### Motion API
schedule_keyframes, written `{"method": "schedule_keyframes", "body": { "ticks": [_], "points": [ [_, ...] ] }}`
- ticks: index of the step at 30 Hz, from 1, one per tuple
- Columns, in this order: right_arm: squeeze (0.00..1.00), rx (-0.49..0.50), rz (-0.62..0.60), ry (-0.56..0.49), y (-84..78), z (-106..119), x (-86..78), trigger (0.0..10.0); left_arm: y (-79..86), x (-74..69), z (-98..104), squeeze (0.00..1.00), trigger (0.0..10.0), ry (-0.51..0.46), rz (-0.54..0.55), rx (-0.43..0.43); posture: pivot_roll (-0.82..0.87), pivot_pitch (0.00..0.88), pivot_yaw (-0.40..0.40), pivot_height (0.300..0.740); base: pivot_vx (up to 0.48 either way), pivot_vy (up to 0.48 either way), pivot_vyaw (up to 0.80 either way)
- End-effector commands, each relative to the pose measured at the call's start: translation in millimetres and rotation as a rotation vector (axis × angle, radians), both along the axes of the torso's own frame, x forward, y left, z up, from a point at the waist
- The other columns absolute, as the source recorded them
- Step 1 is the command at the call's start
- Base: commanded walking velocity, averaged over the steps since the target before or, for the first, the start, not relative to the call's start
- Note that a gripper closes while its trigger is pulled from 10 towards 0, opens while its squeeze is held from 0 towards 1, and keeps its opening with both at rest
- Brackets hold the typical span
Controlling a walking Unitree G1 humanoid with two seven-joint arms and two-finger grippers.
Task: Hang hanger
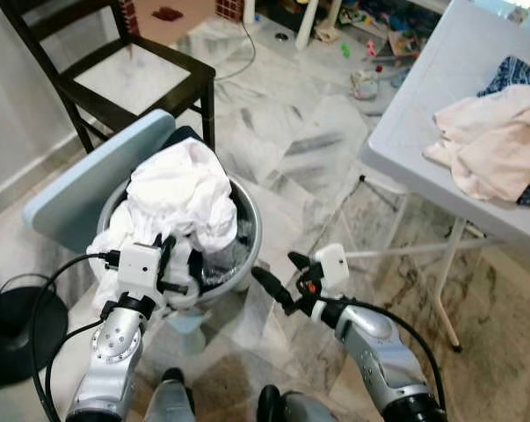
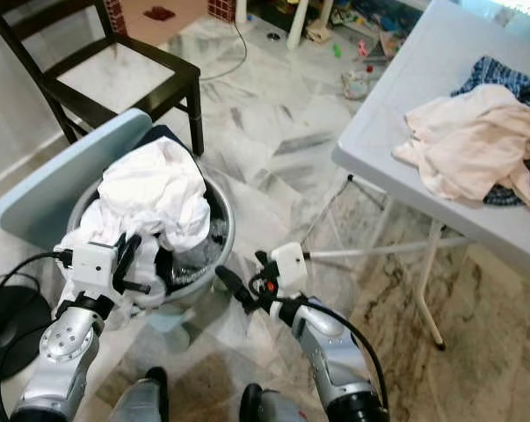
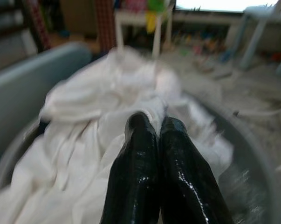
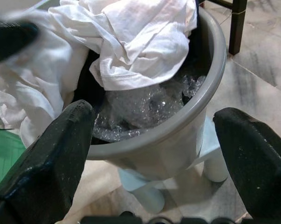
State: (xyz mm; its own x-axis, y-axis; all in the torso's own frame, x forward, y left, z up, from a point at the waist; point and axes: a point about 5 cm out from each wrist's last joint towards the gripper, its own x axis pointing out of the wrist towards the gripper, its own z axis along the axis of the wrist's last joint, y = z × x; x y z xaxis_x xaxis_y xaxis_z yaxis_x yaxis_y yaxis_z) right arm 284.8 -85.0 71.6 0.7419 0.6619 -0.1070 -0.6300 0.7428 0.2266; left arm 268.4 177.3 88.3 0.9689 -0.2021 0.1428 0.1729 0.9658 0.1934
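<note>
- Marble floor (image 1: 282, 141) is occupied by a grey tub (image 4: 177, 135) heaped with white laundry (image 1: 181, 189).
- Left hand (image 3: 161, 128) is pressed closed against the laundry.
- Right hand (image 1: 273, 274) is held wide beside the tub.

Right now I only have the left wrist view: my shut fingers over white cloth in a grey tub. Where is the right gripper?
Observer: The right gripper hangs beside the grey tub, outside its rim, with its fingers open and nothing between them.
Operator: Before I turn that way, what stands off to the right of the tub?
Observer: A white folding table with a pale pink garment heaped on it.
</note>
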Motion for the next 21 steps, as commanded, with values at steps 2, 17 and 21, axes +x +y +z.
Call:
{"method": "schedule_keyframes", "body": {
  "ticks": [2, 17, 21],
  "points": [
    [0.00, -0.015, -0.014, 0.007, -4.2, -4, -0.9, 10.0, -13.2, -9.7, 13, 0.00, 0.0, -0.084, -0.078, 0.021, 0.20, 0.264, -0.160, 0.740, 0.000, 0.000, 0.00],
    [0.00, -0.035, 0.009, -0.001, -0.1, -6, -0.3, 10.0, -14.3, -44.2, 5, 0.00, 0.0, 0.052, -0.132, 0.015, 0.22, 0.269, -0.167, 0.740, 0.000, 0.000, 0.00],
    [0.00, -0.049, 0.025, -0.003, 1.7, -7, -1.6, 10.0, -8.7, -48.6, -21, 0.00, 0.0, 0.217, -0.088, -0.079, 0.22, 0.271, -0.169, 0.740, 0.000, 0.000, 0.00]
  ]
}}
